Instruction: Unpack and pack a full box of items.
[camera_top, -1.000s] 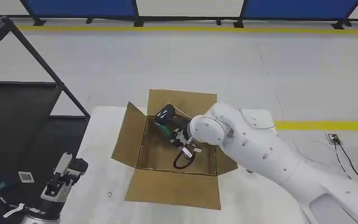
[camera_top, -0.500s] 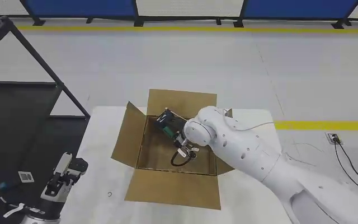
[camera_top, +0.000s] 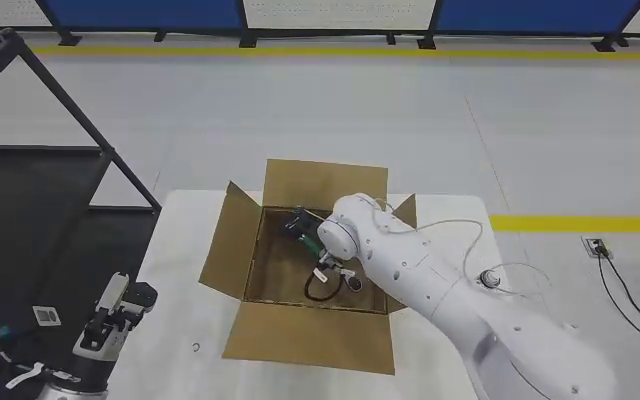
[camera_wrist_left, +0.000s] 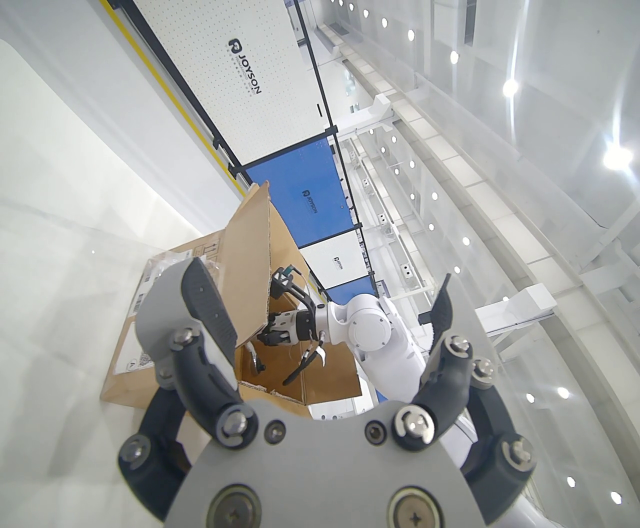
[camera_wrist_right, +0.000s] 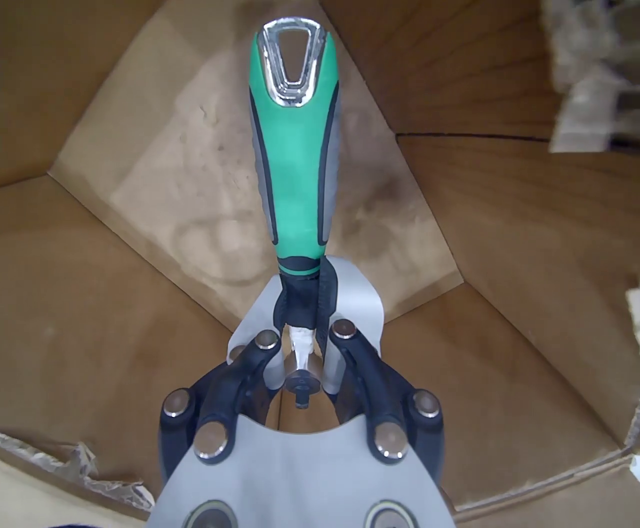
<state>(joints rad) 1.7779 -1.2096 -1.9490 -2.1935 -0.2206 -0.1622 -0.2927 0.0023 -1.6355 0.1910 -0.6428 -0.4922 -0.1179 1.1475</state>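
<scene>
An open box sits on the white counter with its flaps spread, the right claw inside it with a green tool, the left claw at the counter's left edge.

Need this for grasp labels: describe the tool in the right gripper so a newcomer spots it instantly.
Find the open cardboard box on the white table; the right gripper is inside it. It is shut on a hand tool by its black collar. The green-and-grey grip ending in a chrome loop sets it apart from the blurred pale items at the box's edge.
</scene>
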